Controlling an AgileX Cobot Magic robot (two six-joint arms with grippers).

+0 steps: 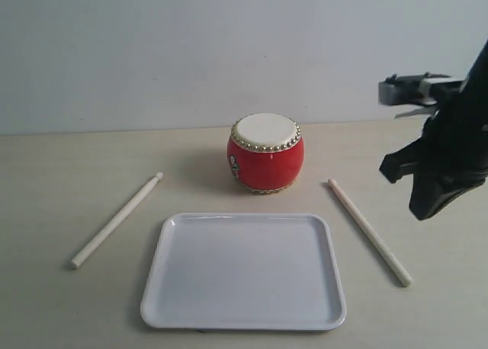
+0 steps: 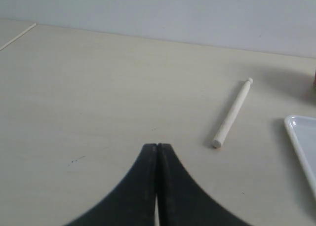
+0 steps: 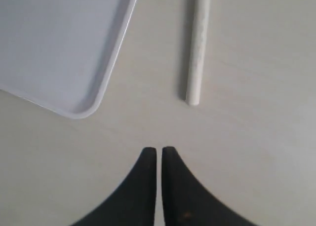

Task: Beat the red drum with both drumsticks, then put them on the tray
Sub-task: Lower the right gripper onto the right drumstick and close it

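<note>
Toward the back edge of the table (image 1: 69, 166), mid-width, the red drum (image 1: 265, 152) stands just behind the tray (image 1: 156, 267). The left drumstick (image 1: 116, 220) and right drumstick (image 1: 369, 232) lie flat on either side of the tray. The left gripper (image 2: 157, 148) is closed and empty; the right gripper (image 3: 159, 151) shows a thin slit and is empty too. Risk: if you descend with the jaws this narrow, they won't straddle the slim round stick, and you'll roll it away or jam it against the tray rim.

A pale wood-grain table (image 1: 61, 174) stands against a plain, evenly lit whitish wall (image 1: 152, 52).
</note>
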